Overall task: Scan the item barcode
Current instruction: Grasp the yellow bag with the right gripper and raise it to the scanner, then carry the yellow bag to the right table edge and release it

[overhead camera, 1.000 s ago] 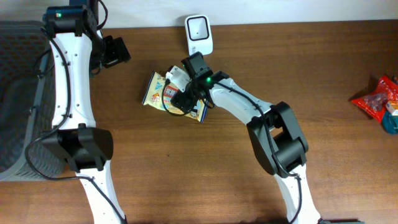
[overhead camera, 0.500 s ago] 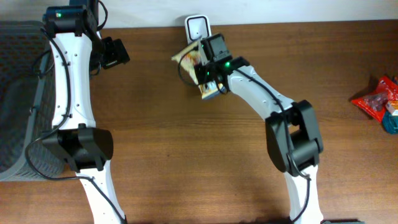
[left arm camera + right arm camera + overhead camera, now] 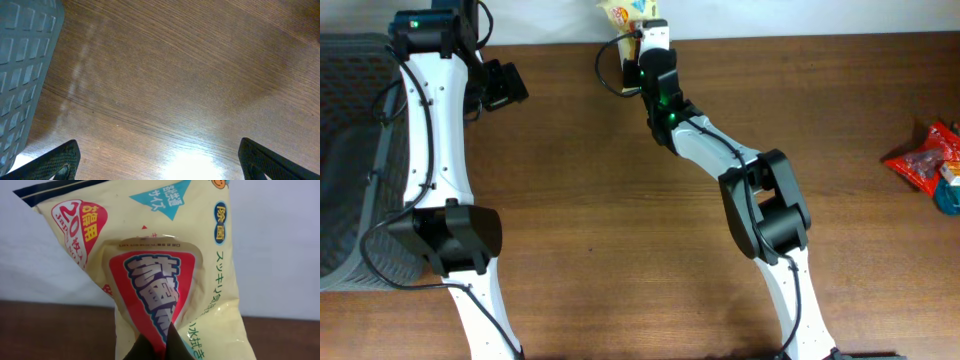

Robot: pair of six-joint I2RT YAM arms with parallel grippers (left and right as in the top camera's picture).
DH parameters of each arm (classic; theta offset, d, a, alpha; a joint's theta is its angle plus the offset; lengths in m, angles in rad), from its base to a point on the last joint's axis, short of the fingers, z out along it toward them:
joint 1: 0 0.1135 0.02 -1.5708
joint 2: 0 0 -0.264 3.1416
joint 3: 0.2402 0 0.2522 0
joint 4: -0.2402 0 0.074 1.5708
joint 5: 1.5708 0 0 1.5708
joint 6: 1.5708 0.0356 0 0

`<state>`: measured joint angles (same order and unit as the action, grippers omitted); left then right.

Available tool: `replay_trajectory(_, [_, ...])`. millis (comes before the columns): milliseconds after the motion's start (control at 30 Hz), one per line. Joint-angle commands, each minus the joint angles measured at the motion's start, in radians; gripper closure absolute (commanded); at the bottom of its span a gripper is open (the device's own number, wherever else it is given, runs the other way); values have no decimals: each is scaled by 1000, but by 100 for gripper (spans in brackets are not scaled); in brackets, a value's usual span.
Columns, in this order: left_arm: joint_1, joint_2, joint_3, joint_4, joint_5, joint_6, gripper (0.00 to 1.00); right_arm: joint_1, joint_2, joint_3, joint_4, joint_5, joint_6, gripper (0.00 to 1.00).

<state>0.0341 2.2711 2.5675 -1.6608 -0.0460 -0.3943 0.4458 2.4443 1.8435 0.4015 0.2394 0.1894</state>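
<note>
1. Overhead view is showing two robot arms reaching over a brown tabletop (image 3: 620, 250).
2. The right arm is stretching toward the far edge of the tabletop. The right fingers (image 3: 640, 30) are pinching a yellow packet (image 3: 623, 12) at the very top of the picture.
3. The right wrist view is looking straight at the yellow packet (image 3: 160, 255), which is filling most of the picture. It is showing a big red shape with blue letters and a red circle near one corner.
4. The right fingers (image 3: 145, 349) are squeezing tight on the middle of the packet. They are holding it up in front of a white wall (image 3: 280, 245), with the far strip of the tabletop (image 3: 50, 330) showing below.
5. The left arm is staying on the other side, well apart from the packet. The left fingers (image 3: 508, 85) are hanging over bare wood.
6. The left wrist view is showing the left fingers (image 3: 60, 161) spread wide at the two bottom corners, holding nothing.
7. A grey basket (image 3: 350, 150) is sitting at the left edge of the tabletop, and its wall (image 3: 22, 60) is showing just beside the left fingers.
8. A red snack bag (image 3: 928, 160) is lying at the far right edge, well apart from both arms.
</note>
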Motion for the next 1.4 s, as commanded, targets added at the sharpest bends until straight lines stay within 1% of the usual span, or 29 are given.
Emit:
replay_trajectory(0, [6,5,-1,-2,-11,-13,1,-7,-22,13,103,47,25,96])
replay_trajectory(100, [6,5,-1,-2,-11,-13,1,-20,-22,13,194,46,25,96])
replay_trajectory(167, [6,5,-1,-2,-11,-13,1,-31,-22,13,220,45,26,96])
replay_trajectory(267, [6,5,-1,-2,-11,-13,1,-55,-14,13,215,9,26,96])
replay_trajectory(333, [5,5,-1,-2,-11,-13,1,-71,-4,13,181,-75,26,96])
replay_trajectory(433, [5,5,-1,-2,-11,-13,1,-87,16,13,126,-71,27,96])
replay_trajectory(467, [5,5,-1,-2,-11,-13,1,-88,16,13,129,-71,29,96])
replay_trajectory(567, [5,5,-1,-2,-11,-13,1,-88,6,13,231,-71,29,96])
replay_trajectory(667, [5,5,-1,-2,-11,-13,1,-115,-61,13,188,-71,29,96])
replay_trajectory(733, [5,5,-1,-2,-11,-13,1,-153,-127,13,81,-71,29,96])
replay_trajectory(800, [5,5,-1,-2,-11,-13,1,-220,-224,13,-120,-70,29,96])
replay_trajectory(833, [5,5,-1,-2,-11,-13,1,-276,-287,13,-268,-58,29,96])
replay_trajectory(867, [5,5,-1,-2,-11,-13,1,-346,-355,13,-432,14,29,96])
replay_trajectory(933, [3,5,-1,-1,-11,-13,1,-491,-430,13,-684,131,29,96])
replay_trajectory(1000, [4,5,-1,-2,-11,-13,1,-641,-441,13,-880,139,29,96])
replay_trajectory(1033, [4,5,-1,-1,-11,-13,1,-760,-432,11,-1005,138,29,96])
replay_trajectory(1067, [3,5,-1,-2,-11,-13,1,-836,-422,11,-1059,137,29,96])
replay_trajectory(1133, [3,5,-1,-2,-11,-13,1,-960,-399,11,-1107,131,29,96])
replay_trajectory(1167, [3,5,-1,-2,-11,-13,1,-1010,-384,11,-1118,112,29,96])
replay_trajectory(1200, [3,5,-1,-1,-11,-13,1,-1059,-362,10,-1116,47,29,96])
replay_trajectory(1233, [3,5,-1,-1,-11,-13,1,-1093,-342,10,-1094,-23,29,96])
replay_trajectory(1300, [3,5,-1,-2,-11,-13,1,-1109,-320,10,-1049,-45,29,94])
replay_trajectory(1333, [3,5,-1,-2,-11,-13,1,-1109,-315,10,-1027,-46,29,82])
replay_trajectory(1367, [3,5,-1,-2,-11,-13,1,-1107,-312,10,-1015,-46,29,34])
